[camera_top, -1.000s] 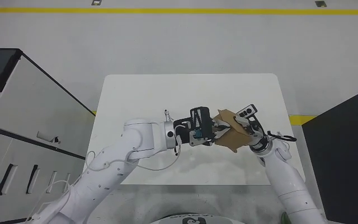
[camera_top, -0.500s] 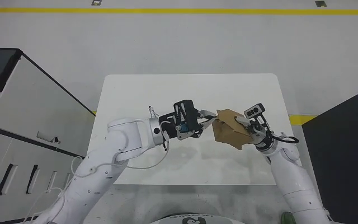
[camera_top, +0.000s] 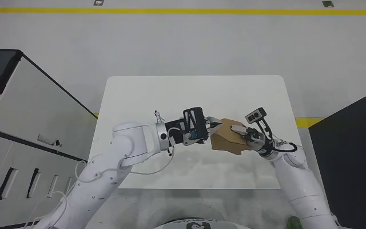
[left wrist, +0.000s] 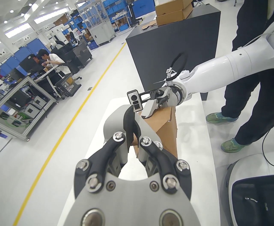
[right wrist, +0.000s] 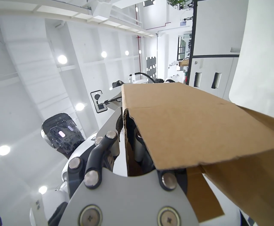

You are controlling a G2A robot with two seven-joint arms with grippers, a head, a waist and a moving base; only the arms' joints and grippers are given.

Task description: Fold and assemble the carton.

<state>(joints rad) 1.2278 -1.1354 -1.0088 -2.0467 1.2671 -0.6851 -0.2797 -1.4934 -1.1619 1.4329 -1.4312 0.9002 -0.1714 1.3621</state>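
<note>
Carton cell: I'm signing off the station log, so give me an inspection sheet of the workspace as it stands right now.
Surface: white table, no stains seen.
Job's things: brown carton, partly folded, held between both pincers over the table's right half.
Clutter: nothing seen.
Grippers: left pincer closed on one edge of the carton; right pincer closed on a wall at the opposite side.
Cables: black loop at the right wrist, hanging free of the carton.
Surroundings: dark cabinet beside the table with cardboard boxes on top; yellow floor line beyond the table.
</note>
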